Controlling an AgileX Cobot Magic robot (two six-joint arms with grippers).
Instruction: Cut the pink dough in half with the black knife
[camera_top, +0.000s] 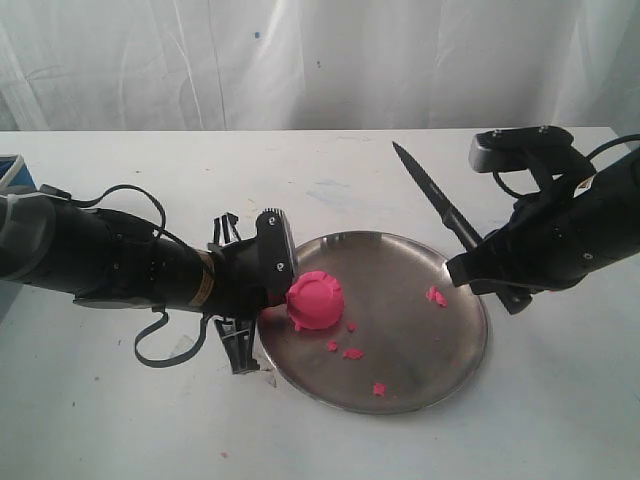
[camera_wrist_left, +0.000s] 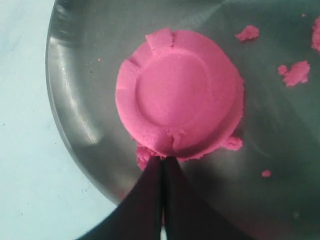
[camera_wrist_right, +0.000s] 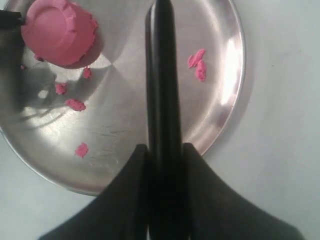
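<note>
Plate (camera_top: 420, 365) holds pink dough (camera_top: 316, 298), crumbs (camera_top: 437, 296); left gripper (camera_wrist_left: 162, 161) jaws closed against dough; right gripper (camera_wrist_right: 162, 150) jaws clamp black knife (camera_top: 432, 192).

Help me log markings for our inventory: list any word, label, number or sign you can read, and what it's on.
None can be read in any view.
Yellowish band on the left arm: print too small to read.
Small sticker on the right arm: blurred.
Steel plate, pink dough, black knife: no markings visible.

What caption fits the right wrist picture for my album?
Right gripper grips the black knife; the pink dough sits on the steel plate.
</note>
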